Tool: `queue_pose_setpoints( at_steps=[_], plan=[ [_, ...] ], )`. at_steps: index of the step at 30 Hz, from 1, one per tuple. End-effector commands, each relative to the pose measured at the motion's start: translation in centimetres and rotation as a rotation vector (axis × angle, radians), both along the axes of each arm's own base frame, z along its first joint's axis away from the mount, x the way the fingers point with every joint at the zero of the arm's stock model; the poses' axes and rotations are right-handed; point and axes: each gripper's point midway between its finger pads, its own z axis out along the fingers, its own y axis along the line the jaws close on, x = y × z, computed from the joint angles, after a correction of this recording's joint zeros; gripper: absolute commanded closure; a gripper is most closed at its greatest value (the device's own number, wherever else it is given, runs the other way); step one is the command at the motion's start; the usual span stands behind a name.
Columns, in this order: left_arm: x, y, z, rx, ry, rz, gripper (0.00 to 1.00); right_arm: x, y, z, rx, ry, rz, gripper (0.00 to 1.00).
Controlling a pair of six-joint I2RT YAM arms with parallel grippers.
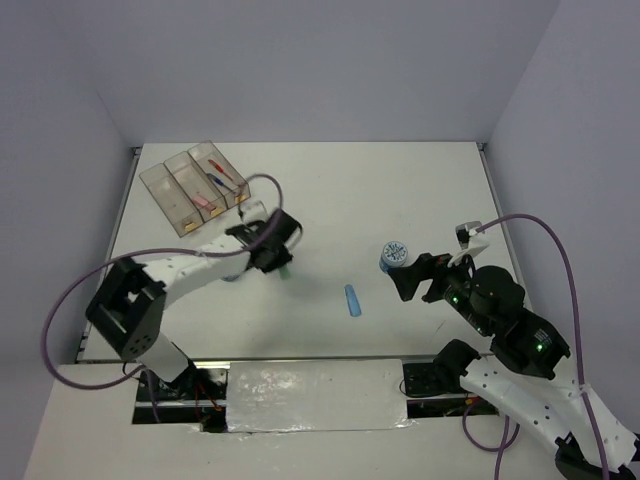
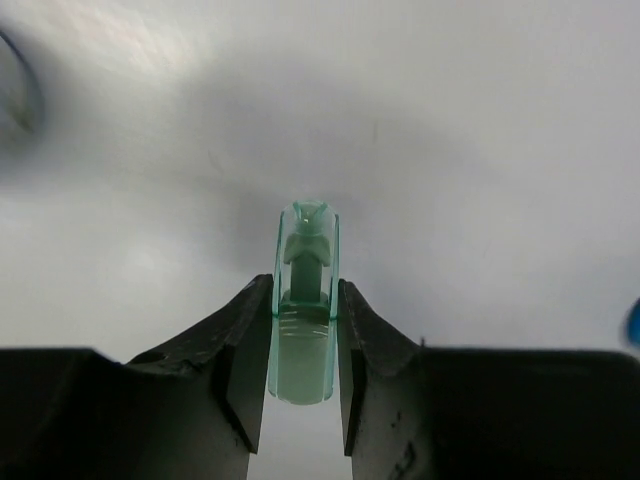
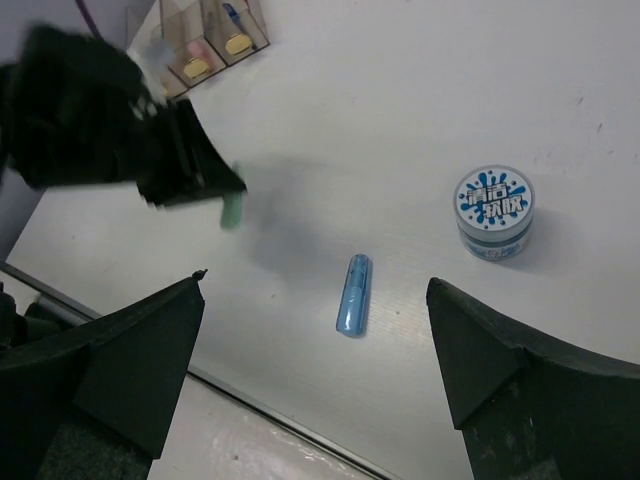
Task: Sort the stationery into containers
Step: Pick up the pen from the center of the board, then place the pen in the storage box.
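Green bar (image 2: pixel 305 330): sitting pinched in the left gripper (image 2: pixel 304 292), long axis pointing away from the wrist. It is hanging well out from the containers (image 1: pixel 158 192), on their near-right side.
Left gripper: pressing both pads against the bar's sides, jaws nearly together and carrying nothing else.
Containers: already holding pens (image 1: pixel 222 176) in one end bin and a pink bar (image 1: pixel 203 203) in the middle bin, judging from the top view.
Blue bar (image 3: pixel 352 293): lying loose on the table, farther from the containers than the green one.
Lidded jar (image 3: pixel 494 212): standing farther out again, beyond the blue bar.
Right gripper (image 3: pixel 315 285): hovering wide open and empty, facing the jar from farthest away.
Risk – slip: the glossy shell is looking slick, so a quick swing could be twisting it in the pads or dropping it short.
Risk – entry: the bins are narrow, so a tilted bar could be catching a rim or falling into the wrong bin.
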Motion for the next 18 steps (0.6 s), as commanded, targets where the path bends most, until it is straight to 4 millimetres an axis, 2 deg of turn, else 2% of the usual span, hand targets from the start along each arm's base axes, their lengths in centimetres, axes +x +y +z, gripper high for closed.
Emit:
queue_pose_setpoints(
  at_steps=[1,2,3,4,5,6,7,8,9,10,11,12,14,15,18],
  plan=[
    [8.0,4.7,9.8,-0.01,-0.302,0.003,1.0,0.5,1.3,1.1,0.024,-0.048,0.046,0.0],
    [10.2,8.3,11.3,0.046,-0.344,0.088,1.0,0.6,1.5,0.8,0.017,-0.044,0.055,0.0],
    [11.3,10.0,12.3,0.084,-0.367,0.112,1.0,0.7,1.8,0.8,0.017,-0.045,0.066,0.0],
    [13.3,11.0,13.9,0.128,-0.406,0.098,1.0,0.7,2.4,1.1,0.02,-0.061,0.097,0.0],
    [15.0,13.4,14.4,0.158,-0.42,0.141,1.0,0.8,2.9,0.5,0.012,-0.054,0.116,0.0],
    [17.1,14.1,14.8,0.183,-0.441,0.132,1.0,0.9,3.5,0.8,0.023,-0.066,0.139,0.0],
    [18.3,15.2,15.0,0.197,-0.448,0.152,1.0,1.2,3.9,0.2,0.009,-0.053,0.148,0.0],
    [19.5,18.0,14.9,0.215,-0.433,0.212,1.0,1.3,4.1,0.1,0.008,-0.05,0.156,0.0],
    [21.7,20.3,14.7,0.211,-0.426,0.248,1.0,1.6,4.6,-0.2,0.0,-0.041,0.165,0.0],
    [22.5,19.9,14.6,0.201,-0.426,0.238,1.0,1.6,4.8,-0.3,-0.001,-0.038,0.173,0.0],
    [23.6,22.3,14.6,0.2,-0.424,0.279,1.0,1.7,5.0,-0.6,-0.01,-0.035,0.184,0.0],
    [25.5,23.0,14.9,0.198,-0.433,0.281,1.0,1.8,5.3,-0.7,-0.014,-0.037,0.193,0.0],
    [26.7,25.2,15.1,0.228,-0.426,0.303,1.0,2.0,5.5,-1.6,-0.034,-0.019,0.205,0.0],
    [27.9,25.7,15.0,0.228,-0.431,0.309,1.0,2.0,5.7,-1.8,-0.035,-0.018,0.208,0.0],
    [29.2,27.4,13.9,0.273,-0.403,0.32,0.98,2.4,6.0,-2.3,-0.046,-0.019,0.214,0.0]
  ],
)
